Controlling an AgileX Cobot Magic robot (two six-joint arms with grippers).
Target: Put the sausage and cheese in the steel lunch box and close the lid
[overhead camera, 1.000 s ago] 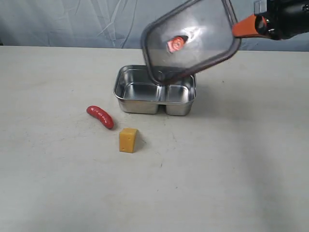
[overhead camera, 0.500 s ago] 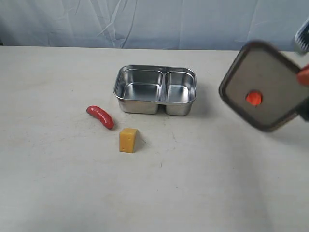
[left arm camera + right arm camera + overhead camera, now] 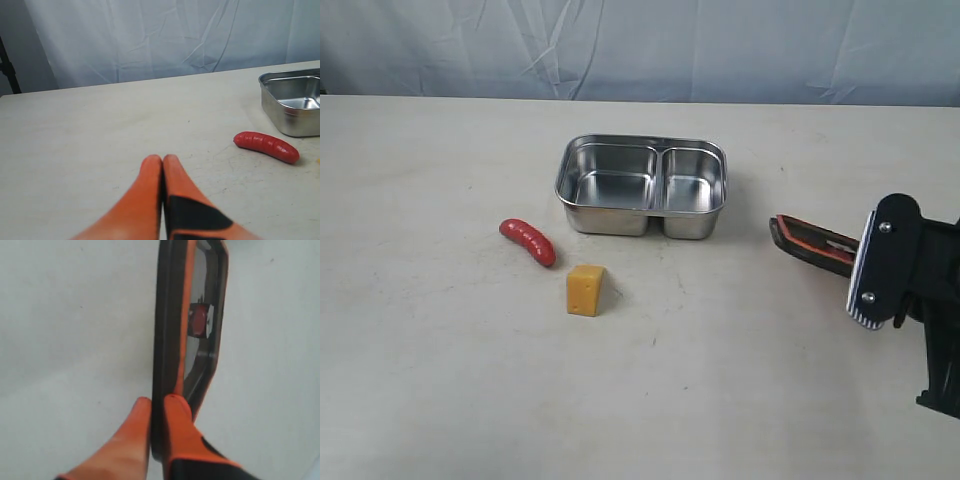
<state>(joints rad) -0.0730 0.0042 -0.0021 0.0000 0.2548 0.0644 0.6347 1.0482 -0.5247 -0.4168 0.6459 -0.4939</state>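
lid (image 3: 167,315) gripped edge-on by right gripper (image 3: 158,402); left gripper (image 3: 162,161) closed.

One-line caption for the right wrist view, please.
Right gripper pinches the dark lid by its rim, seen edge-on against the pale table, orange-red valve visible.

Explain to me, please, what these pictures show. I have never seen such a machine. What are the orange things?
This is a robot with two arms, each ending in an orange pincer. The wide picture comes from a camera off the arms; the other two from cameras on the wrists. On the table lie an empty steel lunch box with two compartments, a red sausage and a yellow cheese wedge, both outside the box. The left pincer is shut and holds nothing. The right pincer grips the dark lid by its edge, right of the box in the wide picture.
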